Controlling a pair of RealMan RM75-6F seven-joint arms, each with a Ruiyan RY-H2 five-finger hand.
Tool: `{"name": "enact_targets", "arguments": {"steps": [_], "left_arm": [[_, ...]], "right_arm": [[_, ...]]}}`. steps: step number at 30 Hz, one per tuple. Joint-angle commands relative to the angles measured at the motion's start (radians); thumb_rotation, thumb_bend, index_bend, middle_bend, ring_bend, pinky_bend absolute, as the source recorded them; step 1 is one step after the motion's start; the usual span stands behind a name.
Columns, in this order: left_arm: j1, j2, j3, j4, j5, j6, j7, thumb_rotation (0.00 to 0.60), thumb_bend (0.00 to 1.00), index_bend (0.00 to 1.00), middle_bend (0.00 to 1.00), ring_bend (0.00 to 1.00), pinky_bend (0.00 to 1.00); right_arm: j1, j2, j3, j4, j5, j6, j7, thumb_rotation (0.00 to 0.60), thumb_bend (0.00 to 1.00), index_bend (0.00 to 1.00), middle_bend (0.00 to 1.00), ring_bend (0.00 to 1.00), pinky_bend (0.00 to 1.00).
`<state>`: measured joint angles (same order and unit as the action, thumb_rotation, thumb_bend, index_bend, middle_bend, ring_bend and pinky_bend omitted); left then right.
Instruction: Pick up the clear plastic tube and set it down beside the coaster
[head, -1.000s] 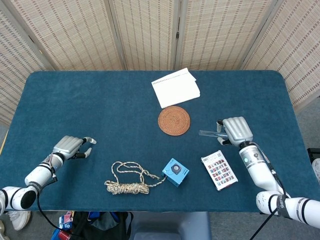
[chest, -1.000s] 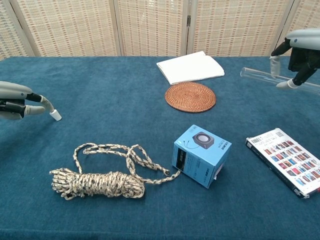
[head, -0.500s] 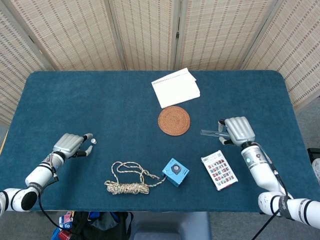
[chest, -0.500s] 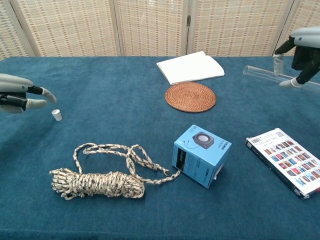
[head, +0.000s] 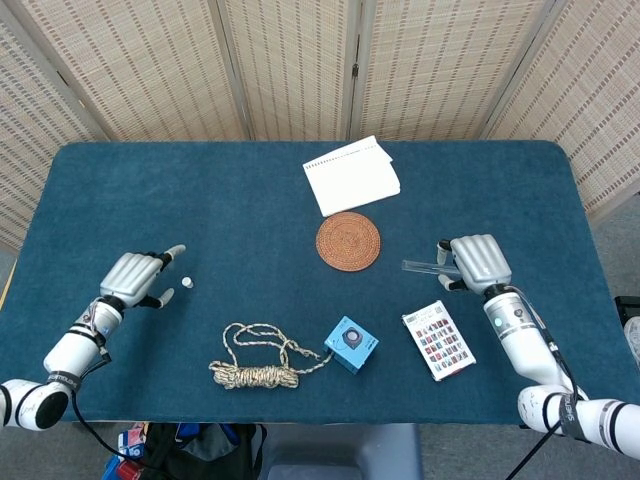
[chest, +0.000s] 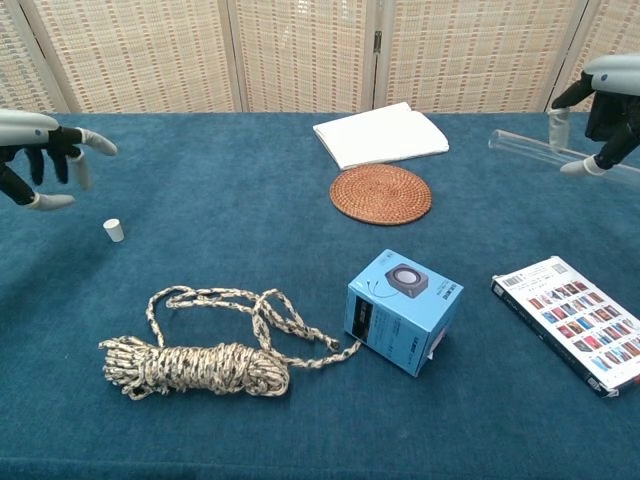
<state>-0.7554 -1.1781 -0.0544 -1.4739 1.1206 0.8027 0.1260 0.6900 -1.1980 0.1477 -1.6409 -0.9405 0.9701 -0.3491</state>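
Observation:
The clear plastic tube (head: 418, 266) (chest: 520, 146) lies level, pinched at its right end by my right hand (head: 476, 260) (chest: 611, 92), a little above the cloth. Its free end points left toward the round woven coaster (head: 348, 241) (chest: 381, 193), with a gap of blue cloth between them. At the left of the table my left hand (head: 135, 278) (chest: 38, 152) hovers with its fingers spread and nothing in it. Just to the right of that hand, a small white cap (head: 187, 284) (chest: 114, 230) stands on the cloth.
A white notepad (head: 351, 175) lies behind the coaster. Near the front edge are a coiled rope (head: 255, 370), a blue box (head: 351, 344) and a flat printed card pack (head: 438, 340) below my right hand. The table (head: 200, 200) is covered in blue cloth.
My left hand has let go of the white cap, lifted and spread its fingers. My right hand has drifted slightly right with the tube.

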Motion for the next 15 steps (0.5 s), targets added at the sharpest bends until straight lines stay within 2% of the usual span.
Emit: {"name": "enact_targets", "arguments": {"steps": [1,7,15], "left_arm": [[0.008,-0.026,-0.007,0.035,0.043,0.017,-0.029,0.6,0.33,0.16,0.0,0.0,0.0],[0.009,-0.084,-0.01,0.115,0.09,0.029,-0.041,0.6,0.33,0.29,0.0,0.0,0.0],[-0.003,-0.152,-0.01,0.196,0.096,0.01,0.004,0.6,0.33,0.33,0.0,0.0,0.0]], "right_arm": [[-0.001,0.003,0.001,-0.002,0.001,-0.001,0.001,0.6,0.96,0.73,1.0,1.0,1.0],[-0.005,0.007,0.002,-0.004,0.001,-0.003,0.006,0.6,0.96,0.73,1.0,1.0,1.0],[-0.004,-0.001,0.002,0.008,0.0,-0.016,0.014,0.6,0.96,0.73,1.0,1.0,1.0]]}}
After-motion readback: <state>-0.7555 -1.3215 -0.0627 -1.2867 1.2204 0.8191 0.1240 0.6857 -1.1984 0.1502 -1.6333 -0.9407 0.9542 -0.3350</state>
